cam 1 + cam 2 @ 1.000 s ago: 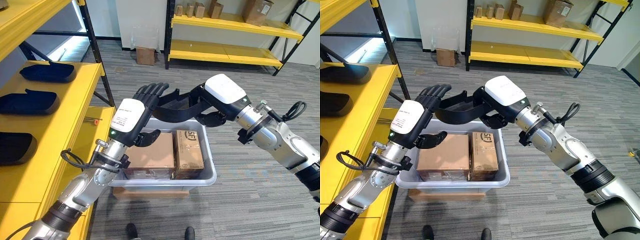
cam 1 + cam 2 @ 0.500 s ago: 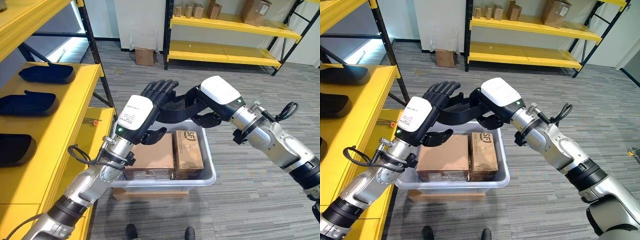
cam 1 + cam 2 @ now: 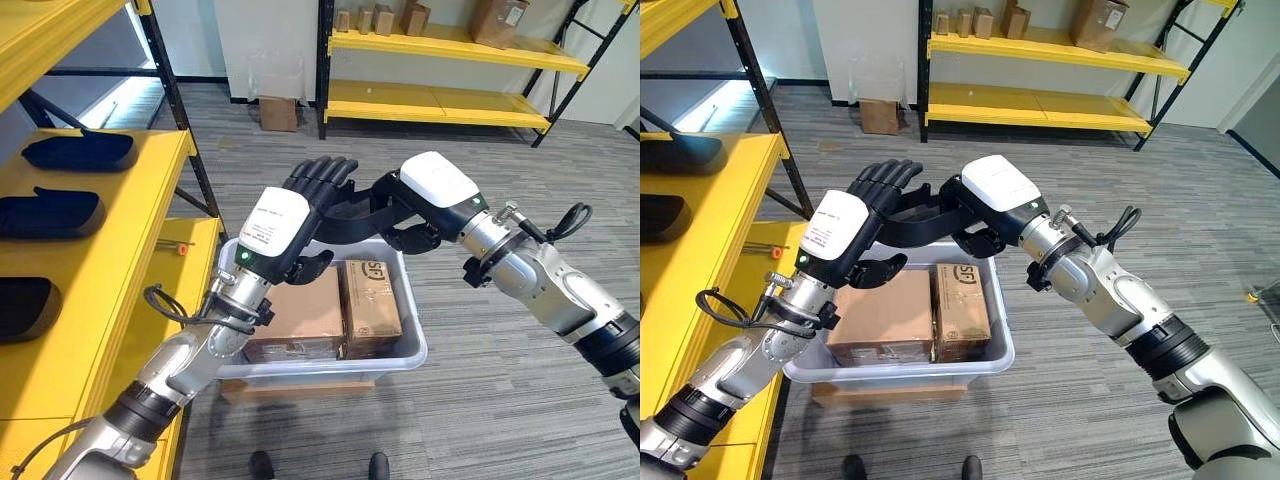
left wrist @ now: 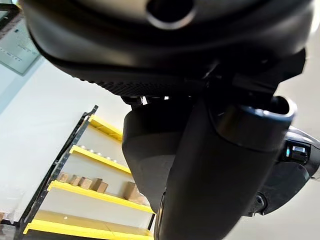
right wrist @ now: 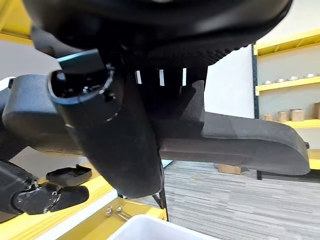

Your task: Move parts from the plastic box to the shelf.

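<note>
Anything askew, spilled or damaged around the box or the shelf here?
Nothing stands out. The right hand holds a dark part level above the grey plastic box. Its two cardboard cartons sit snugly side by side, and other dark parts lie tidily on the yellow shelf.

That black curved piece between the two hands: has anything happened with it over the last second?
The right hand keeps holding the black part above the plastic box. The left hand has closed in toward the right hand, which has barely moved. The cardboard boxes stay in the plastic box, and the black parts on the yellow shelf stay put.
</note>
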Controlling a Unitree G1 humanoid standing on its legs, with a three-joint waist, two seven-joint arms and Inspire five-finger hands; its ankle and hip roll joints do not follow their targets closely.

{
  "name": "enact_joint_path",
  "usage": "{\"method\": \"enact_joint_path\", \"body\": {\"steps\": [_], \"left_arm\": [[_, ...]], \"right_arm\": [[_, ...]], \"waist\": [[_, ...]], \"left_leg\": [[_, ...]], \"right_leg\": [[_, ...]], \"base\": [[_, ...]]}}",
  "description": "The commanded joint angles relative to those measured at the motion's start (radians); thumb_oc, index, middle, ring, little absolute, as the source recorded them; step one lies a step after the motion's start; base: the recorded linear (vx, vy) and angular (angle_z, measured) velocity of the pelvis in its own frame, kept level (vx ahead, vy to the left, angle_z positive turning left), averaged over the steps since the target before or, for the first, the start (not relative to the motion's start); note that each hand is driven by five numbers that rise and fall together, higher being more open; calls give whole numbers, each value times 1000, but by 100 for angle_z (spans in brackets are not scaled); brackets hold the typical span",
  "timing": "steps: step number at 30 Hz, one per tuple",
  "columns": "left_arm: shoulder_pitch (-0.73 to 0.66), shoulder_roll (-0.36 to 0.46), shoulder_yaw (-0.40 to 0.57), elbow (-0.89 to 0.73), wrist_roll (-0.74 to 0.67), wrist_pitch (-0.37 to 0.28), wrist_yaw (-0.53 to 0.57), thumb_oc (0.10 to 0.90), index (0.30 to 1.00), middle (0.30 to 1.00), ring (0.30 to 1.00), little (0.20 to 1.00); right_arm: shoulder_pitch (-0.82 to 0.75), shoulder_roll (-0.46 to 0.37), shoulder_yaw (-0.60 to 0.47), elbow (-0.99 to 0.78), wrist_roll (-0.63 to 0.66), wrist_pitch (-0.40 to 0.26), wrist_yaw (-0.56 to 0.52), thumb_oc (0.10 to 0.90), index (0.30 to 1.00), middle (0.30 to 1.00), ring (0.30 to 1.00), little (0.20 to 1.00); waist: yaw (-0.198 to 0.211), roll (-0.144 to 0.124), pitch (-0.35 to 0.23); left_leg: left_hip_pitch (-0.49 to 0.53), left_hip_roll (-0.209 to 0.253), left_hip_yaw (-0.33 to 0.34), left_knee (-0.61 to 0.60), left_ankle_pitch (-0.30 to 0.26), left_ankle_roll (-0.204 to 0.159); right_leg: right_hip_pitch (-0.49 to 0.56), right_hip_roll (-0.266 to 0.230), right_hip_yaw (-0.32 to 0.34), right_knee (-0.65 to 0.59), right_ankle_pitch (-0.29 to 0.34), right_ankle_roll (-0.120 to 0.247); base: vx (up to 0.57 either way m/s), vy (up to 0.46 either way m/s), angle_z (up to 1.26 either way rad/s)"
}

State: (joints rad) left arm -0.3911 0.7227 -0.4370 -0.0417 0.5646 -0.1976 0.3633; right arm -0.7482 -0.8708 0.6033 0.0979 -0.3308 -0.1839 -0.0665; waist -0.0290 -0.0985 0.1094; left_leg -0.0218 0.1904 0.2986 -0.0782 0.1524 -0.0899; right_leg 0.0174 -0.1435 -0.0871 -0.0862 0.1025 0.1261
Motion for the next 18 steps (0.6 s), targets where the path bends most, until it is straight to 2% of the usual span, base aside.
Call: {"method": "enact_joint_path", "body": {"steps": [1, 6, 7, 8, 18], "left_arm": [[-147, -21, -58, 49, 46, -32, 47, 900, 1000, 1000, 1000, 1000], [-183, -30, -88, 91, 65, -19, 48, 900, 1000, 1000, 1000, 1000], [-201, -29, -106, 107, 71, -19, 43, 447, 366, 366, 366, 366], [-211, -30, -112, 112, 73, -19, 43, 400, 300, 300, 300, 300], [-246, -34, -143, 143, 79, -14, 38, 400, 300, 300, 300, 300]], "right_arm": [[-245, 55, -46, 0, 72, -45, -132, 400, 300, 300, 300, 300], [-256, 72, -43, 12, 74, -44, -135, 400, 300, 300, 300, 300], [-261, 79, -39, 16, 77, -44, -137, 400, 300, 300, 300, 300], [-263, 83, -36, 18, 79, -44, -137, 400, 300, 300, 300, 300], [-278, 97, -34, 32, 82, -41, -146, 400, 300, 300, 300, 300]], "waist": [[-1, -4, -118], [-6, -2, -117], [-8, -1, -118], [-9, -1, -118], [-14, 2, -119]], "left_leg": [[0, 94, -7, -9, -44, -43], [3, 94, -6, -9, -44, -43], [4, 95, -6, -9, -44, -43], [3, 94, -5, -9, -44, -43], [7, 93, 0, -9, -45, -43]], "right_leg": [[109, -76, -28, -1, -104, 85], [110, -76, -26, -1, -104, 84], [111, -77, -24, -1, -104, 83], [111, -77, -24, -1, -104, 83], [109, -77, -18, -1, -102, 84]], "base": [[0, 0, 0], [0, 0, 0], [0, 0, 0], [0, 0, 0], [0, 0, 0]]}}
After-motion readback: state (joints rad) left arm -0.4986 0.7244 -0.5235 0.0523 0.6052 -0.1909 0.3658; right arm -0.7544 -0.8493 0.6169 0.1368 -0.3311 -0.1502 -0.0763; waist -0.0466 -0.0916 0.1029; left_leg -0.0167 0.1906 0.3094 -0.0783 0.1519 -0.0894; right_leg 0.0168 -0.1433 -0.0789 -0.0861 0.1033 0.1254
